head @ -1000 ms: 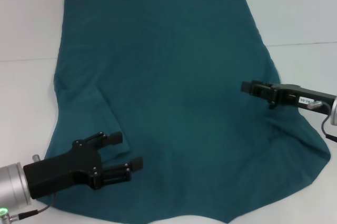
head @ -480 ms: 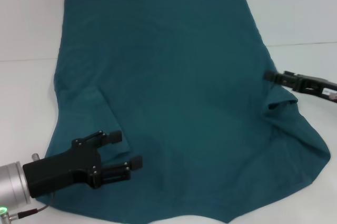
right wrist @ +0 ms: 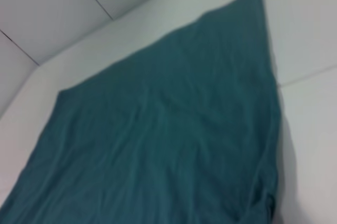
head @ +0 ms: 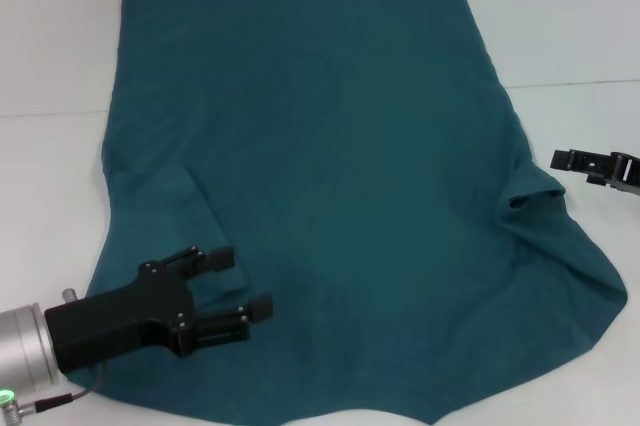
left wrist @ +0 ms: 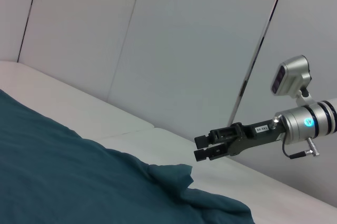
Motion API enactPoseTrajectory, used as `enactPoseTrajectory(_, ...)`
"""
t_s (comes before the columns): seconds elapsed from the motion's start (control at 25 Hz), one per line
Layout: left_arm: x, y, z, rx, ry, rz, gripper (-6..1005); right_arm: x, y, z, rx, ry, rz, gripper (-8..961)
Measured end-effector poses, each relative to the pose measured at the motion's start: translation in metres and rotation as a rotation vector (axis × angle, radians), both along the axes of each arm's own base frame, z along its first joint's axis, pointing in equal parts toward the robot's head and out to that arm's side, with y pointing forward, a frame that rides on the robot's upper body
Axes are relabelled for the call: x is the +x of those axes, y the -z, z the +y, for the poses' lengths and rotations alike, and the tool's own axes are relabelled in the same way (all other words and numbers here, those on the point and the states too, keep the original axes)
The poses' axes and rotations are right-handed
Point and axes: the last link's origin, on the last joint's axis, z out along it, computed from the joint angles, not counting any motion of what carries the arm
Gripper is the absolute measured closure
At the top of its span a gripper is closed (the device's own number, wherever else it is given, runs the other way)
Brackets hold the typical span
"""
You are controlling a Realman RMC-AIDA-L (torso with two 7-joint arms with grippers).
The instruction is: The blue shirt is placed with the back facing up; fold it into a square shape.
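The blue shirt (head: 330, 166) lies spread on the white table, plain side up, with its near right part rumpled into a small raised fold (head: 530, 201). That fold also shows in the left wrist view (left wrist: 174, 174). My left gripper (head: 240, 283) hovers open over the shirt's near left part, holding nothing. My right gripper (head: 562, 159) is off the shirt, over bare table just right of the fold. From the left wrist its fingers (left wrist: 202, 148) show a narrow gap with nothing in it. The right wrist view shows the shirt (right wrist: 158, 145), the table and the wall.
The white table (head: 50, 166) surrounds the shirt, with a seam line running across it (head: 580, 83). A pale panelled wall (left wrist: 158, 50) stands behind the table. Bare surface lies left and right of the cloth.
My right gripper has drawn back to the right, off the shirt and onto bare table, leaving a small raised fold at the shirt's right edge. The left gripper has hardly moved.
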Motion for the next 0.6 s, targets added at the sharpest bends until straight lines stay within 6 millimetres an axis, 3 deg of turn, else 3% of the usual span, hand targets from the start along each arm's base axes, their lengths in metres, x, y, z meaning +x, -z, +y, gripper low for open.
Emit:
enactPoseTrajectory(0.28, 0.001, 0.000, 0.001, -0.006, 0.001, 0.002, 76, -0.004, -0.003, 0.006, -0.077, 0.038, -0.024, 118)
enactPoseTrajectory(0.6, 0.000, -0.001, 0.001, -0.003, 0.000, 0.002, 76, -0.016, 0.008, 0.013, -0.138, 0.031, -0.029, 119)
